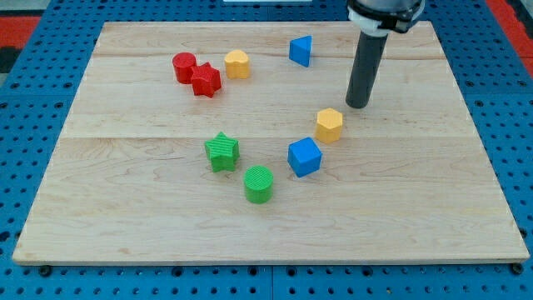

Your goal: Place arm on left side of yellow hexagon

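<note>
Two yellow blocks show; I judge the yellow hexagon is the one mid-board, just above the blue cube. My tip, a bare rod holding nothing, stands just up-right of it, apart. It looks light, rigid and easily nudged, so I'd circle round, not push.

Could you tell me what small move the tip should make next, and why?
Probably slide my tip toward the view's left and slightly down, passing above the yellow hexagon to stop on its left. The tip now sits just up and right of that block, so a straight path would likely shove it toward the blue cube.
</note>
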You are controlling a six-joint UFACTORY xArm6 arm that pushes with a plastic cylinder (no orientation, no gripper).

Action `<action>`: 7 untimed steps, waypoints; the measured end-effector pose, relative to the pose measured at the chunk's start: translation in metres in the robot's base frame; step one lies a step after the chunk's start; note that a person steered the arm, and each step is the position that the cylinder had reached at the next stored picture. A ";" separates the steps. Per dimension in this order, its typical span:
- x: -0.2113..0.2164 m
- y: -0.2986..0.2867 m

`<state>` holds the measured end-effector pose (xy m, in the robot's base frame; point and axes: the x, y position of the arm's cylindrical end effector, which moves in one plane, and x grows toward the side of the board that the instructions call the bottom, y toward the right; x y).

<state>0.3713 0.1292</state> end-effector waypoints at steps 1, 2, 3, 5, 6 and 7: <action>-0.011 -0.045; -0.001 -0.102; 0.039 -0.125; 0.052 -0.105; 0.052 -0.102; 0.052 -0.096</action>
<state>0.4231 0.0329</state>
